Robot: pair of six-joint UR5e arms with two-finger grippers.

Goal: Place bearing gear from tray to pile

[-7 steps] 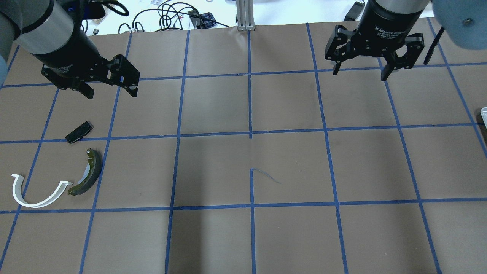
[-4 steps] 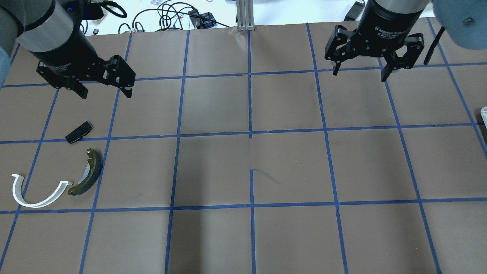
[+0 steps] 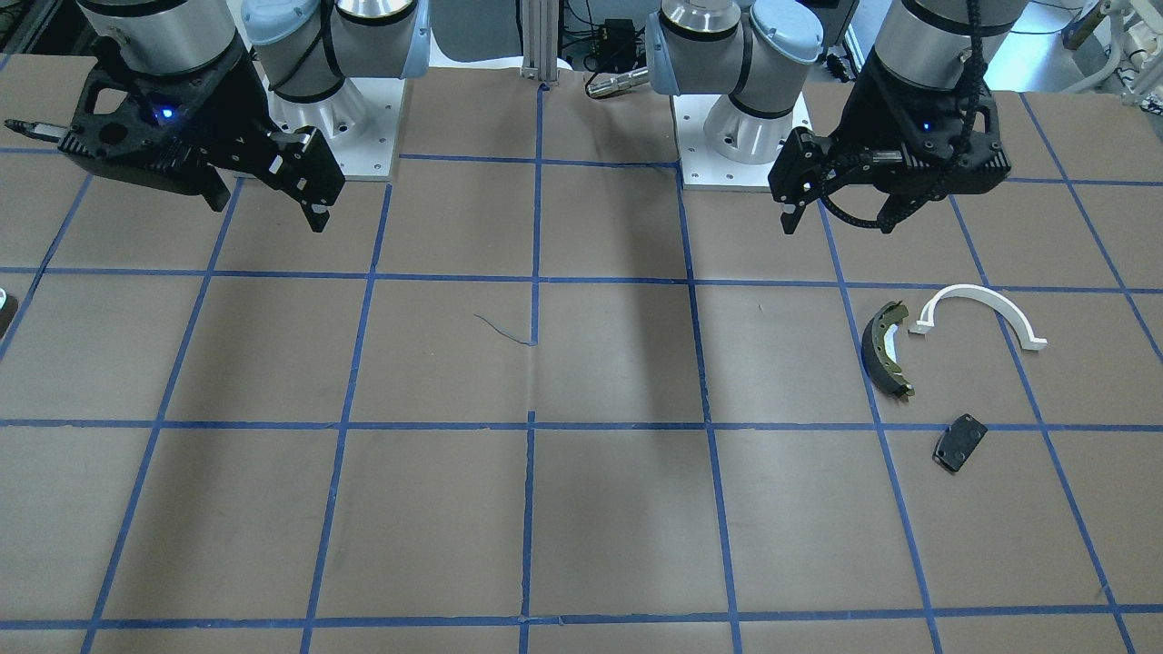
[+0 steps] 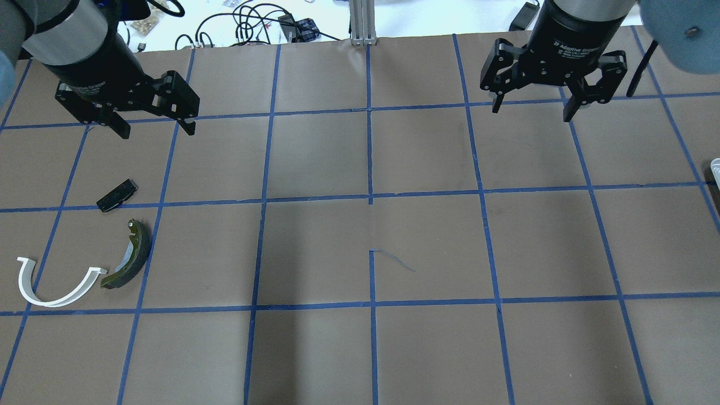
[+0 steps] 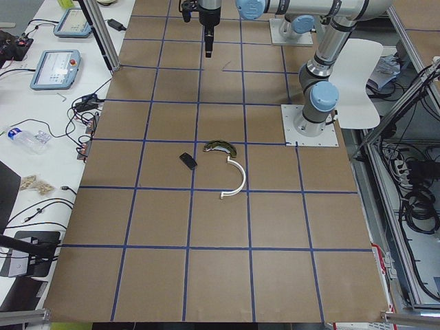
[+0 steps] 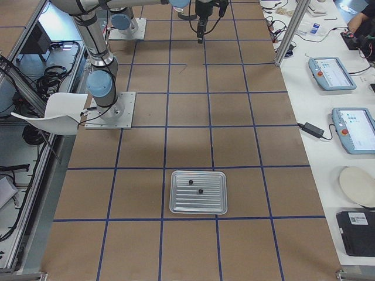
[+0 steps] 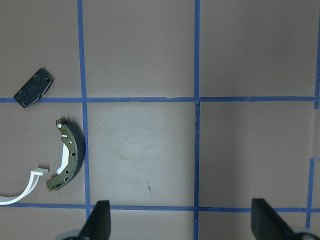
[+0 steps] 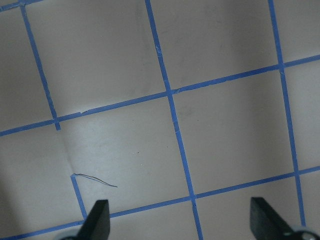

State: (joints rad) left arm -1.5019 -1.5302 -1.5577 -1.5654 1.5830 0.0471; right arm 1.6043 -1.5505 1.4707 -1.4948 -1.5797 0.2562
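The pile lies at the table's left: an olive-and-dark brake shoe [image 4: 128, 256], a white arch [image 4: 53, 284] and a small black plate [image 4: 117, 195]. They also show in the left wrist view: shoe [image 7: 70, 162], plate [image 7: 33, 88]. The metal tray [image 6: 198, 208] shows in the exterior right view with two small dark parts [image 6: 190, 183] in it, too small to tell apart. My left gripper [image 4: 157, 132] is open and empty, hovering beyond the black plate. My right gripper [image 4: 531, 112] is open and empty at the far right, well away from the tray.
Only the tray's corner [image 4: 715, 169] shows at the overhead view's right edge. Cables [image 4: 247, 22] lie on the white bench beyond the table's far edge. A loose thread [image 4: 394, 260] lies near the table's middle.
My left gripper has drifted a little away from the pile, toward the table's far left, still open. The right arm has not moved.
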